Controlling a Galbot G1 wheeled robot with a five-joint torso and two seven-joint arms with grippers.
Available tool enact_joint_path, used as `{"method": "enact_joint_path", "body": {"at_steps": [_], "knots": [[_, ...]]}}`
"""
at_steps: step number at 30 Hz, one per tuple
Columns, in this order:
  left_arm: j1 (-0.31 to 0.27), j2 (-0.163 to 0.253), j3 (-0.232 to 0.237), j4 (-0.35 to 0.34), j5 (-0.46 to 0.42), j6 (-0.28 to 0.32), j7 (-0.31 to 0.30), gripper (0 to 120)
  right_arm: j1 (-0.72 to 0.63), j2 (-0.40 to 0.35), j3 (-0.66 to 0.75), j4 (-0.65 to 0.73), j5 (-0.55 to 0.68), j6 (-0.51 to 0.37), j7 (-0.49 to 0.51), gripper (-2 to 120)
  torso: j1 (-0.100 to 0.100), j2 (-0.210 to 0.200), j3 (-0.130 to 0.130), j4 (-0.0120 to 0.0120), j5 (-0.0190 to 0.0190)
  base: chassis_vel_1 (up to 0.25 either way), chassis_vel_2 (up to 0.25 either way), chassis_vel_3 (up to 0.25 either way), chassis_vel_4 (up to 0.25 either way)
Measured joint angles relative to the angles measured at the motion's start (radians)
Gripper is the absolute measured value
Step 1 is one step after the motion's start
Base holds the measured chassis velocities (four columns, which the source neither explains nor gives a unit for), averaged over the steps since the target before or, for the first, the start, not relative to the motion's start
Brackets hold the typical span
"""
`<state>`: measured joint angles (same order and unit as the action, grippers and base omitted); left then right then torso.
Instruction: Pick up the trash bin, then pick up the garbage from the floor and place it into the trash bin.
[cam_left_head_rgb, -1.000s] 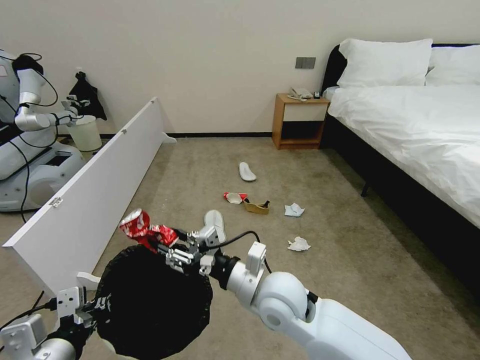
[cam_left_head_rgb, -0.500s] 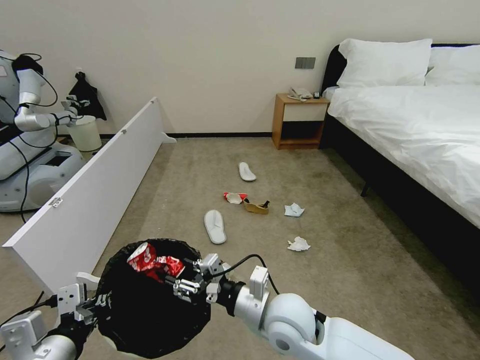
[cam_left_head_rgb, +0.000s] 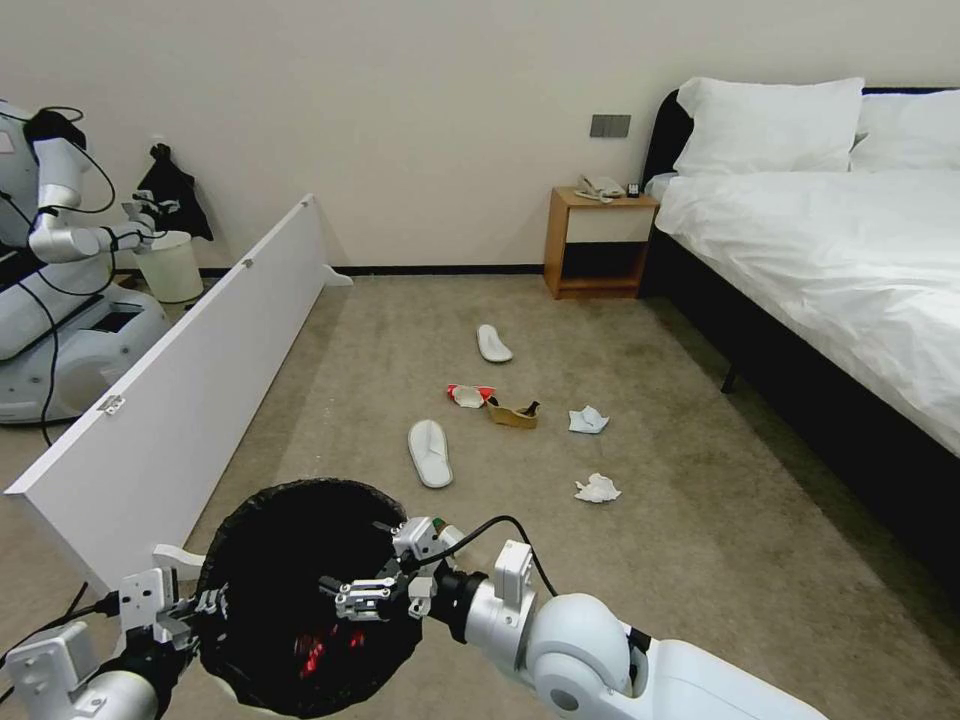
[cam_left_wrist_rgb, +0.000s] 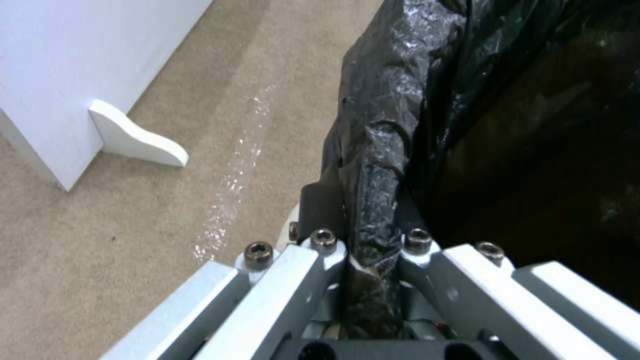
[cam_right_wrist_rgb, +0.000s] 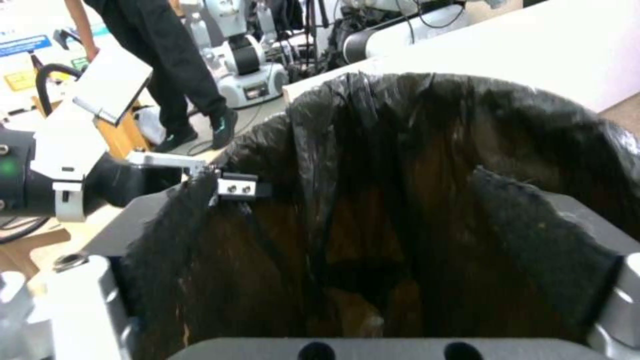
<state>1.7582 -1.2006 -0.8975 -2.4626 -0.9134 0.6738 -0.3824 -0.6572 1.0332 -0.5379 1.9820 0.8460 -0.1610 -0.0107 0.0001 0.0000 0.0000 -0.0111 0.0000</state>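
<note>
The trash bin (cam_left_head_rgb: 250, 510), white with a black bag over its rim, hangs at the lower left of the head view. My left gripper (cam_left_head_rgb: 190, 612) is shut on its rim (cam_left_wrist_rgb: 373, 200). My right gripper (cam_left_head_rgb: 365, 572) is open over the bin's mouth, with nothing between its pads (cam_right_wrist_rgb: 533, 235). A crushed red can (cam_left_head_rgb: 320, 650) lies deep inside the bag. On the carpet beyond lie two white slippers (cam_left_head_rgb: 430, 452) (cam_left_head_rgb: 493, 343), a red-white carton (cam_left_head_rgb: 468, 395), a brown paper scrap (cam_left_head_rgb: 513, 413) and two tissues (cam_left_head_rgb: 588, 420) (cam_left_head_rgb: 597, 489).
A long white board (cam_left_head_rgb: 190, 370) stands on edge along the left. Behind it is another robot (cam_left_head_rgb: 60, 260) with an off-white bin (cam_left_head_rgb: 172, 265). A bed (cam_left_head_rgb: 850, 260) fills the right side and a wooden nightstand (cam_left_head_rgb: 598, 245) stands by the far wall.
My right gripper came down from above the rim into the bin's mouth and opened. The red can left its fingers and now lies at the bottom of the bag.
</note>
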Motion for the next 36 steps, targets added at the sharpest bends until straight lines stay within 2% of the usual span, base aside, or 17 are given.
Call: {"method": "enact_joint_path", "body": {"at_steps": [6, 8, 11, 13, 14, 16, 18, 19, 21, 22, 23, 24, 29, 30, 34, 35, 36], "knots": [[0.002, 0.001, 0.0, 0.0, -0.001, 0.0, -0.002, 2, 0.008, 0.022, 0.01, -0.003, 0.0, 0.019, 0.002, 100, 0.0, 0.0, 0.0, 0.0, 0.0, 0.0, 0.0, 0.0, 0.0], [0.001, -0.004, -0.005, 0.007, 0.004, 0.0, -0.003, 2, 0.01, 0.044, 0.058, -0.002, -0.01, 0.055, 0.041, 100, 0.0, 0.0, 0.0, 0.0001, 0.0, 0.0, 0.0, 0.0, 0.0], [-0.001, -0.01, -0.01, 0.009, 0.007, 0.0, -0.003, 2, 0.003, 0.047, 0.104, 0.006, -0.003, 0.056, 0.076, 100, 0.0, 0.0, 0.0, 0.0004, 0.0, 0.0, 0.0, 0.0, 0.0], [0.0, -0.019, -0.022, 0.011, 0.01, 0.0, -0.004, 2, -0.037, 0.018, 0.194, 0.025, 0.005, 0.069, 0.171, 100, 0.0, 0.0, 0.0, 0.0003, 0.0001, 0.0, 0.0, 0.0, 0.0], [0.0, -0.019, -0.022, 0.011, 0.01, 0.0, -0.004, 2, -0.037, 0.018, 0.194, 0.025, 0.005, 0.069, 0.171, 100, 0.0, 0.0, 0.0, 0.0003, 0.0001, 0.0, 0.0, 0.0, 0.0], [0.005, -0.022, -0.029, 0.011, 0.011, -0.002, -0.003, 2, -0.091, -0.015, 0.262, 0.036, 0.007, 0.073, 0.21, 100, 0.0, 0.0, 0.0, 0.0, 0.0001, 0.0, 0.0, 0.0, 0.0], [0.01, -0.023, -0.043, 0.021, 0.025, -0.006, -0.002, 2, -0.245, -0.078, 0.408, 0.049, -0.023, 0.089, 0.236, 100, 0.0, 0.0, 0.0, -0.0006, 0.0004, 0.0, 0.0, 0.0, 0.0], [0.01, -0.023, -0.043, 0.021, 0.025, -0.006, -0.002, 2, -0.245, -0.078, 0.408, 0.049, -0.023, 0.089, 0.236, 100, 0.0, 0.0, 0.0, -0.0006, 0.0004, 0.0, 0.0, 0.0, 0.0], [0.013, -0.024, -0.053, 0.027, 0.04, -0.016, 0.002, 2, -0.377, -0.113, 0.545, 0.062, -0.097, 0.103, 0.242, 100, 0.0, 0.0, 0.0, -0.0002, 0.0002, 0.0, 0.0, 0.0, 0.0], [0.013, -0.024, -0.053, 0.027, 0.04, -0.016, 0.002, 2, -0.377, -0.113, 0.545, 0.062, -0.097, 0.103, 0.242, 100, 0.0, 0.0, 0.0, -0.0002, 0.0002, 0.0, 0.0, 0.0, 0.0], [0.013, -0.027, -0.057, 0.03, 0.048, -0.021, 0.005, 2, -0.442, -0.12, 0.609, 0.068, -0.131, 0.109, 0.242, 100, 0.0, 0.0, 0.0, 0.0002, 0.0001, 0.0, 0.0, 0.0, 0.0], [0.01, -0.04, -0.066, 0.032, 0.061, -0.029, 0.01, 2, -0.579, -0.12, 0.718, 0.08, -0.184, 0.123, 0.241, 100, 0.0, 0.0, 0.0, -0.0006, 0.0003, 0.0, 0.0, 0.0, 0.0], [0.009, -0.042, -0.066, 0.032, 0.062, -0.031, 0.011, 2, -0.606, -0.117, 0.739, 0.082, -0.196, 0.125, 0.241, 100, 0.0, 0.0, 0.0, -0.0006, 0.0005, 0.0, 0.0, 0.0, 0.0], [0.004, -0.051, -0.068, 0.033, 0.066, -0.033, 0.011, 2, -0.754, -0.086, 0.86, 0.094, -0.261, 0.143, 0.243, 100, 0.0, 0.0, 0.0, -0.0004, -0.0001, 0.0, 0.0, 0.0, 0.0], [0.002, -0.055, -0.068, 0.035, 0.07, -0.033, 0.01, 2, -0.822, -0.058, 0.913, 0.093, -0.303, 0.167, 0.232, 100, 0.0, 0.0, 0.0, -0.001, 0.0003, 0.0, 0.0, 0.0, 0.0], [0.001, -0.055, -0.068, 0.035, 0.071, -0.033, 0.01, 2, -0.842, -0.049, 0.927, 0.091, -0.318, 0.175, 0.227, 100, 0.0, 0.0, 0.0, -0.0007, 0.0004, 0.0, 0.0, 0.0, 0.0], [0.001, -0.057, -0.068, 0.039, 0.074, -0.034, 0.01, 2, -0.878, -0.025, 0.964, 0.085, -0.35, 0.197, 0.215, 100, 0.0, 0.0, 0.0, 0.0017, 0.0004, 0.0, 0.0, 0.0, 0.0]]}}
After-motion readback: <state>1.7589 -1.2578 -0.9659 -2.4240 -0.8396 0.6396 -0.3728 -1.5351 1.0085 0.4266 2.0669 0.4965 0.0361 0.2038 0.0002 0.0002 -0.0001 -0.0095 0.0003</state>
